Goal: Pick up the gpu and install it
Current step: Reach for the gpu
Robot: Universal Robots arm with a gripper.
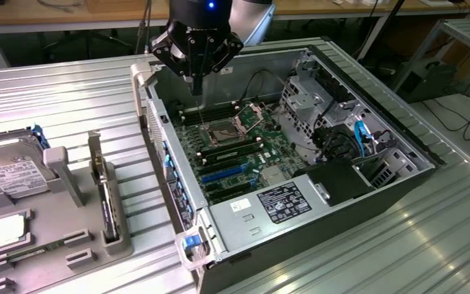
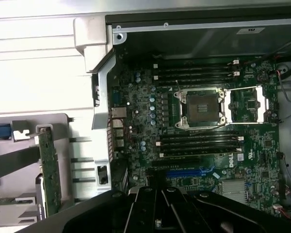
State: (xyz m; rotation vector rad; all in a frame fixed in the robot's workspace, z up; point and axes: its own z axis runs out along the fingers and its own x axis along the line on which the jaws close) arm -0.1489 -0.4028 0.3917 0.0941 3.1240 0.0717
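The gpu [image 1: 104, 195] stands on edge in a slot of the grey holder [image 1: 55, 245], at the exterior view's left of the open computer case [image 1: 398, 153]. In the wrist view its green board edge [image 2: 47, 171] shows beside the case wall. My gripper [image 1: 196, 87] hangs above the far end of the motherboard [image 1: 256, 150], well away from the gpu. Its fingers are shut together, pointing down, with nothing between them. In the wrist view the gripper [image 2: 157, 213] is over the board near the blue expansion slot [image 2: 189, 172].
A silver hard drive [image 1: 10, 166] and a small square processor chip [image 1: 7, 229] rest in the same holder. The processor socket [image 2: 201, 108] stands open with its frame swung aside. A drive cage and cables [image 1: 345, 131] crowd the case's other side. Ribbed metal table [image 1: 71, 92] surrounds everything.
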